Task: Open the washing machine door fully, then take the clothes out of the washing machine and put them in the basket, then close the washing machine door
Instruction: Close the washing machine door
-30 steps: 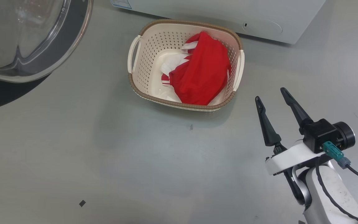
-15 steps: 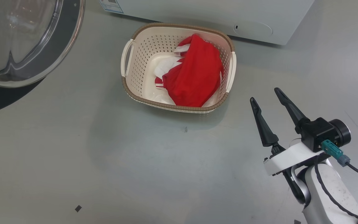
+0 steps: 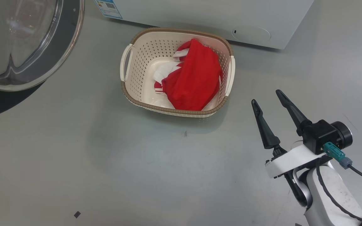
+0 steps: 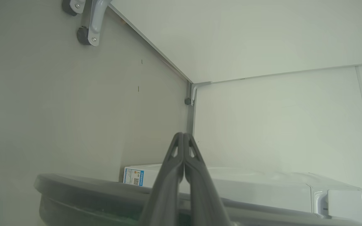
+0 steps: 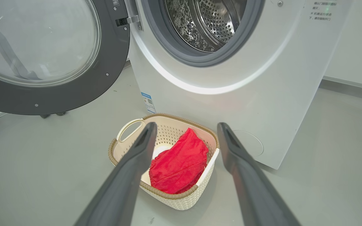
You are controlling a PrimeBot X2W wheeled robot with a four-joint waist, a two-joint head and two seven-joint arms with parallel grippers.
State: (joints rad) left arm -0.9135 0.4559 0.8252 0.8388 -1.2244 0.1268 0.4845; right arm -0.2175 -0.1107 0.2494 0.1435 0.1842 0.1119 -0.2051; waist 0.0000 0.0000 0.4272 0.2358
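The red clothes [image 3: 190, 81] lie bunched in the cream basket [image 3: 137, 59] on the floor before the white washing machine [image 3: 200, 15]. In the right wrist view the clothes [image 5: 178, 164] fill only part of the basket [image 5: 130, 130], and the washing machine [image 5: 278, 88] shows its steel drum [image 5: 209, 22] with nothing in sight inside. The washing machine door [image 3: 71, 34] stands swung open at the left, as also the door [image 5: 112, 62] in the right wrist view. My right gripper [image 3: 265, 96] hangs open and empty, right of the basket. My left gripper [image 4: 183, 135] is shut, above the door's dark rim [image 4: 83, 188].
Grey floor [image 3: 105, 163] spreads in front of the basket. A small dark scrap [image 3: 77, 214] lies at the lower left. In the left wrist view, pale wall panels [image 4: 262, 119] meet at a corner, and a caster foot [image 4: 88, 29] stands at top left.
The whole head picture has shifted down and left, so the camera has moved. The basket, the clothes and the door stay where they were; my right gripper stays open.
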